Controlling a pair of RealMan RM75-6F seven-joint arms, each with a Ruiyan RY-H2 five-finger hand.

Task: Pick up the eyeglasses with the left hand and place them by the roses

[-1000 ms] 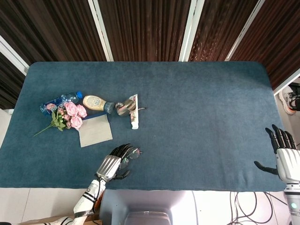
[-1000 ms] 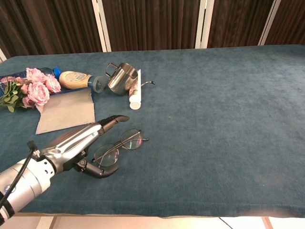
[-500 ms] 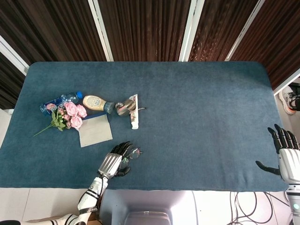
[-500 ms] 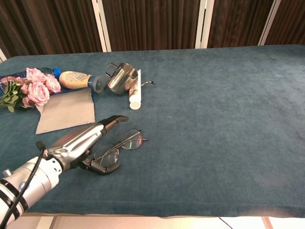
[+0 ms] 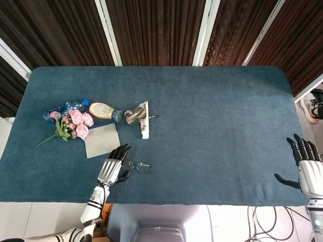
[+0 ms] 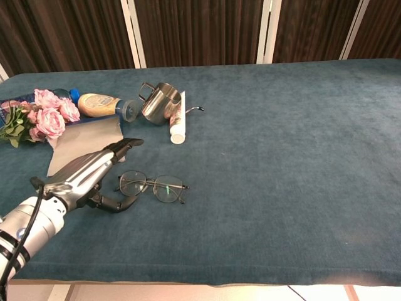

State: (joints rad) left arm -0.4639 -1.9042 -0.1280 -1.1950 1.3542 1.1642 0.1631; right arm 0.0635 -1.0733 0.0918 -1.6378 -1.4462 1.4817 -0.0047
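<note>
The glasses (image 6: 151, 186) lie flat on the blue table (image 6: 282, 144), well apart from the roses (image 6: 47, 116), toward the robot and to their right; a grey cloth (image 6: 88, 147) lies between the two, just beside the roses. The left hand (image 6: 88, 179) rests low at the glasses' left end, fingers stretched out over the cloth's near corner, thumb curled under toward the frame; it grips nothing, and whether the thumb touches the frame cannot be told. Beyond the roses lie a water bottle (image 5: 65, 109) and a sauce bottle (image 6: 103, 104); a steel jug (image 6: 158, 102) and a tube (image 6: 177, 121) lie further right; the right hand (image 5: 305, 169) is spread and empty at the table's far right edge.
</note>
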